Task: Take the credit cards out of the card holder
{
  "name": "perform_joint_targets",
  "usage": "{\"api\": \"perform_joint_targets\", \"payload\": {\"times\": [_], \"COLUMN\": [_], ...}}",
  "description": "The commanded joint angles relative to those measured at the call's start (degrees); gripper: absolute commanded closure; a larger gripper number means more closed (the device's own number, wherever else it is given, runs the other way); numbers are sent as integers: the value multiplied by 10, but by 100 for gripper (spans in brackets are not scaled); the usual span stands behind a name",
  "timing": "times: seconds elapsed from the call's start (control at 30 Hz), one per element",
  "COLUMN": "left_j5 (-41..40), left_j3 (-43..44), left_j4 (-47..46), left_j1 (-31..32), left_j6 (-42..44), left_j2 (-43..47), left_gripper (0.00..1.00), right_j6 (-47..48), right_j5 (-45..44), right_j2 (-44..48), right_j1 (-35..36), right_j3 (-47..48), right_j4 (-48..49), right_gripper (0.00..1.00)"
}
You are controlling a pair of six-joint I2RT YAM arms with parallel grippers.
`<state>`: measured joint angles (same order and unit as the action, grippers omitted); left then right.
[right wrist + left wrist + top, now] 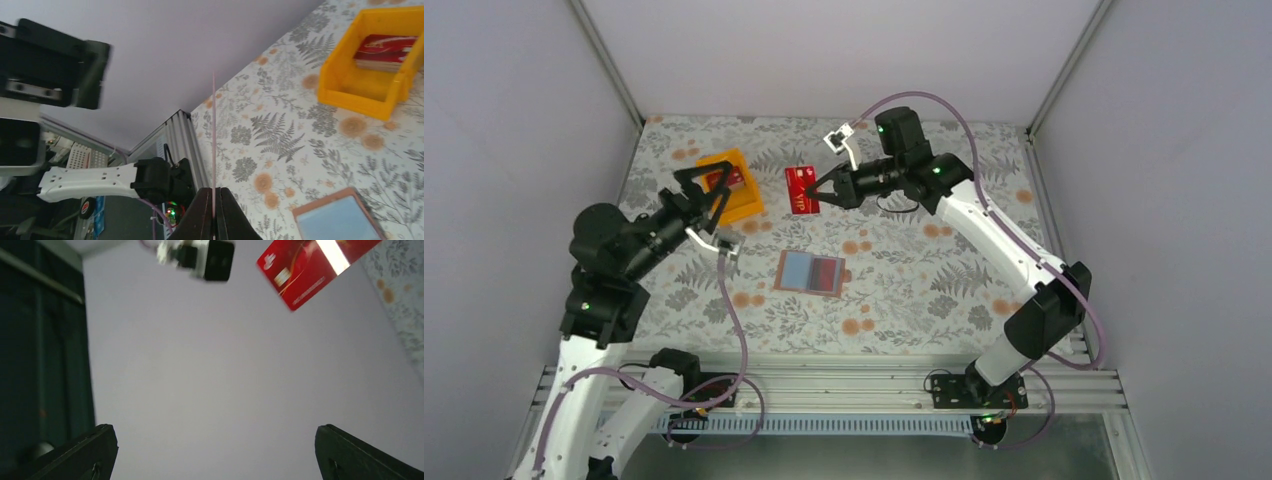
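Right gripper (822, 192) is clamping one red credit card (801, 190), lifted clear near the orange tray (749, 207); I'm planning to hand the card to the left gripper in mid-air. Left gripper (712, 187) is hanging wide open, card holder (810, 272) lying open mid-table.

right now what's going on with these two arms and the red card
The right gripper is shut on a red card, holding it in the air above the table. The left gripper is wide open and empty, raised near the orange tray, which holds a stack of red cards. The card holder lies open on the table with something red showing in one half.
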<state>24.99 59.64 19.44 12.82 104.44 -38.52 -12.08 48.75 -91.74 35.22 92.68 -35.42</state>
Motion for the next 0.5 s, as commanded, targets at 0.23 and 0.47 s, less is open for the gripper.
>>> {"api": "perform_joint_targets", "payload": {"times": [0.23, 0.47], "left_j5": [194, 169], "left_j3": [-135, -153], "left_j4": [-101, -81], "left_j1": [1, 1], "left_j6": [557, 556], "left_j2": [69, 72], "left_gripper": [21, 34], "right_j6": [-19, -17], "right_j5": [75, 88], "right_j2": [-15, -66], "right_j1": [74, 104], "right_j3": [39, 98], "right_j4": [51, 36], "right_gripper": [96, 96]}}
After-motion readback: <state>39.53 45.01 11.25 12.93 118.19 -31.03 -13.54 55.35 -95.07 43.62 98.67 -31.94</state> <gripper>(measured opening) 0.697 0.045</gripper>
